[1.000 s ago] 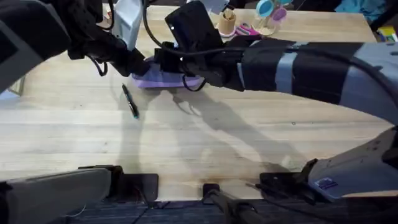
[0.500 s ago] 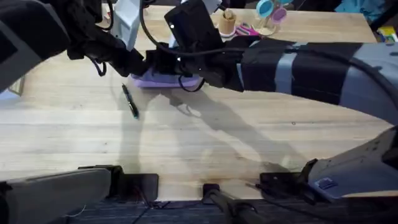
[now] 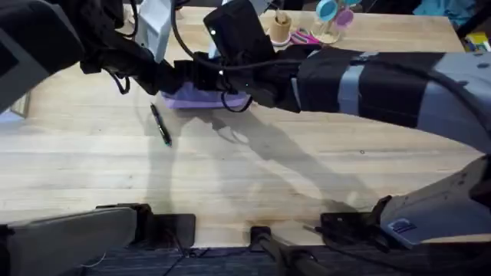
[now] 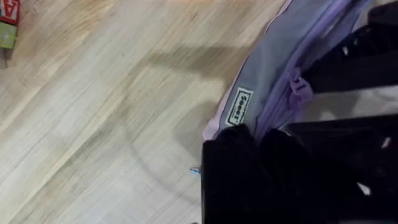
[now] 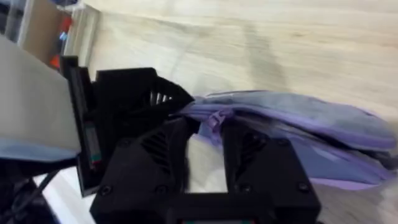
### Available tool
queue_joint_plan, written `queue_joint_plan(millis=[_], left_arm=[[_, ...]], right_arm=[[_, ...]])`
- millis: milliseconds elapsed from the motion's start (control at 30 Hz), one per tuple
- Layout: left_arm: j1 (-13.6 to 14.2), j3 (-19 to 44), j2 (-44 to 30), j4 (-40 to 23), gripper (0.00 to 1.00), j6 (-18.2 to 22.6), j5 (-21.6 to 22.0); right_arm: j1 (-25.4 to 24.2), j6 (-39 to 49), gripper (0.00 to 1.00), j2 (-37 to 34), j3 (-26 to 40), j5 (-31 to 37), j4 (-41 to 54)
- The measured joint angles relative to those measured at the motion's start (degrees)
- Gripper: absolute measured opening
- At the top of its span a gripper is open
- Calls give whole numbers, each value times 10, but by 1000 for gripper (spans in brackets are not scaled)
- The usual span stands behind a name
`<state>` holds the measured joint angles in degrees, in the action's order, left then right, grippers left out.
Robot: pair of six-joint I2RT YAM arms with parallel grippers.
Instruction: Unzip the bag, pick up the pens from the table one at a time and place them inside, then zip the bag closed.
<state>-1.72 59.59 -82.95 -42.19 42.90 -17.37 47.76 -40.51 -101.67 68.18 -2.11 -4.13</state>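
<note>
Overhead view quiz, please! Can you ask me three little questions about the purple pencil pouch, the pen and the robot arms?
1. True or false: the pen is already inside the pencil pouch.
2. Pick one: what colour is the pouch's zipper pull? A lavender, B red, C green.
3. Short answer: which tool is at the pouch, the left tool, the right tool, or both?

Key
1. False: the pen lies on the wooden table, in front of the pouch.
2. A.
3. Both: the left tool is at one end of the pouch, and the right tool is by the zipper pull.
</note>
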Motion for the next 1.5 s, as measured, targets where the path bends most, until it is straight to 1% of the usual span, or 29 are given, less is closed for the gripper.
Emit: queue_joint_plan(millis=[100, 267, 333, 367, 400, 600, 700, 733, 767, 800, 933, 967, 1133, 1300, 1400, 1500], left_arm=[[0, 0, 1, -1, 42, 2, -3], [1, 0, 1, -7, 42, 5, -9], [1, 0, 2, -6, 42, 6, -11], [1, 0, 2, -2, 42, 5, -10], [1, 0, 2, 0, 42, 4, -8], [4, 0, 2, 7, 42, 2, -8], [4, 0, 2, 8, 42, 2, -8], [4, 0, 2, 9, 68, 2, -8], [4, 0, 2, 12, 173, 2, -9], [4, 0, 2, 18, 315, 0, -14], [9, 0, 2, 26, 939, -2, -32], [10, 0, 2, 26, 975, -4, -38], [11, 0, 2, 26, 993, -4, -69], [8, 0, 9, 17, 993, -4, -77], [-6, 0, 41, 0, 993, 8, -82], [-32, 0, 84, -18, 993, 38, -85]], right_arm=[[-1, 15, 403, 0, 0, 5, 6], [-2, 32, 620, 22, 2, 30, 73], [-6, 43, 819, 38, 2, 39, 112], [-8, 54, 949, 49, 2, 35, 125], [-9, 65, 983, 62, 2, 33, 138], [-15, 151, 995, 156, 7, -6, 193], [-36, 214, 995, 178, 12, -12, 211], [-42, 230, 995, 180, 12, -12, 216], [-49, 245, 995, 181, 12, -12, 222], [-56, 257, 995, 180, 13, -12, 230], [-78, 285, 995, 178, 15, -16, 240], [-83, 290, 995, 178, 17, -17, 240], [-92, 315, 995, 178, 24, -18, 256], [-92, 323, 995, 178, 24, -18, 260], [-92, 326, 995, 178, 24, -18, 257], [-92, 347, 995, 178, 28, -27, 253]])
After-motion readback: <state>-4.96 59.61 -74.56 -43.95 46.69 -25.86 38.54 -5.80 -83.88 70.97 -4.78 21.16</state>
